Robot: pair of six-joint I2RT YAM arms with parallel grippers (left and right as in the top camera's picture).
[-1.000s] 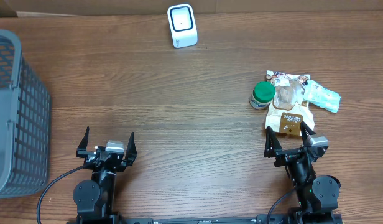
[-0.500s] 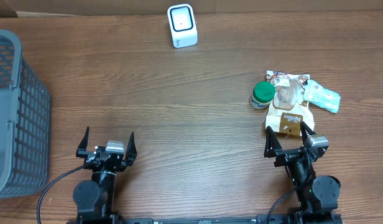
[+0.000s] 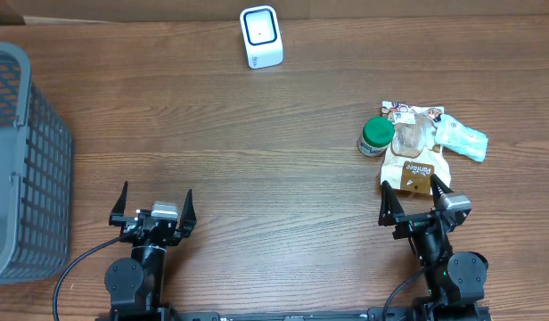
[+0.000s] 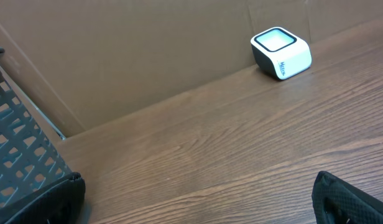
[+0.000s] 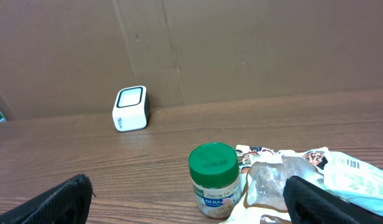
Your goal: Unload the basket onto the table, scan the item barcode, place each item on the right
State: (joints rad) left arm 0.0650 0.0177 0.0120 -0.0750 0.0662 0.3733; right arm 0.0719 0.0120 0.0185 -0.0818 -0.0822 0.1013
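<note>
- At the near edge of the worktop, on our left: left pincer, jaws spread wide, holding nothing, bare wood between its fingers.
- Near edge, on our right: right pincer, jaws likewise spread wide and holding nothing; its fingertips are up in the air, clear of the heap of goods.
- Just beyond the right pincer: brown pouch, lying flat, printed face up, nearest piece of the heap.
- Beside the pouch, left side of the heap: green-lidded jar, upright, white label, close against its neighbours.
- Beside the jar: clear window of the same pouch, crumpled.
- Right side of the heap: pale teal packet, lying flat and tilted.
- Back of the heap: printed far end of the same pouch.
- Far left edge: grey basket, lattice walls, well apart from both arms.
- Far middle of the worktop: barcode scanner, white with a dark-rimmed window on top, alone and well apart from the heap.
- Behind the scanner: cardboard wall, brown, running along the far edge.
</note>
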